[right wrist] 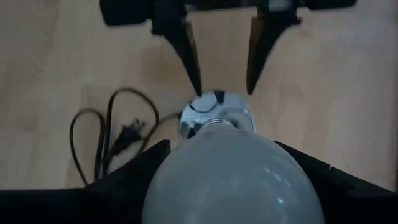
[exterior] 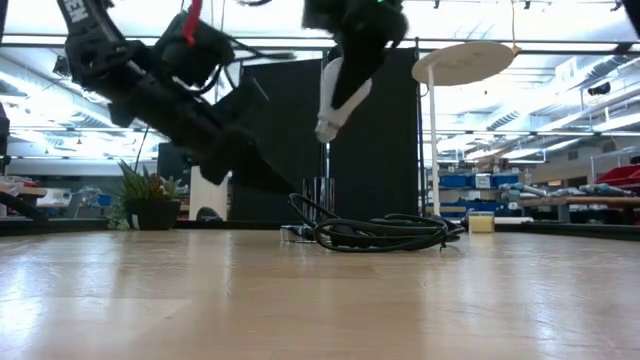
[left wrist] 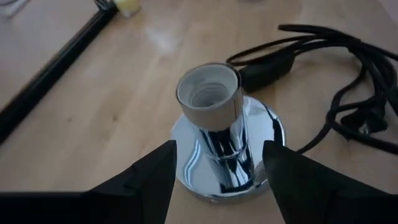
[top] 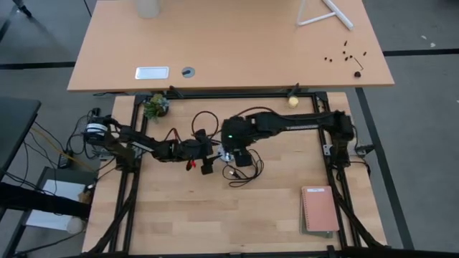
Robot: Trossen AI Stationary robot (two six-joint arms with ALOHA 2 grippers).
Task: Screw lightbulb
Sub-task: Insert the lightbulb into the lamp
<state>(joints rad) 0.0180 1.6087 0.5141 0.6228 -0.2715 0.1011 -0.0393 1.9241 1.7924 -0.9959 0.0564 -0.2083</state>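
The right end effector (right wrist: pixel 227 180) is clenched around the white, pear-shaped glass lightbulb (right wrist: pixel 233 177), its two dark fingers (right wrist: pixel 134 171) pressed against the bulb's sides in the lower half of the right wrist frame. The bulb's silvery screw base points down at the round chrome socket base with its white collar (left wrist: pixel 214 109), which stands upright on the light wooden tabletop (top: pixel 272 208). From the side the bulb (exterior: pixel 335 100) hangs in the upper middle of the frame, tilted and well above the tabletop (exterior: pixel 320 300), so it is not yet in the socket.

The left end effector (left wrist: pixel 217 180) is released: its two dark fingers (left wrist: pixel 155 177) stand apart on either side of the chrome socket base, just beside it; whether they touch it cannot be told. In the right wrist frame the same pair of fingers (right wrist: pixel 183 46) reaches in from the upper middle toward the socket (right wrist: pixel 217 112).

A coiled black power cord with plug (left wrist: pixel 348 93) lies on the wood at the right of the left wrist frame, near the socket. From above, both arms meet at the centre of the frame, the left end effector (top: pixel 207 159) beside the right one (top: pixel 235 152). A pink spiral notebook (top: pixel 320 209) lies at the lower right, well apart.
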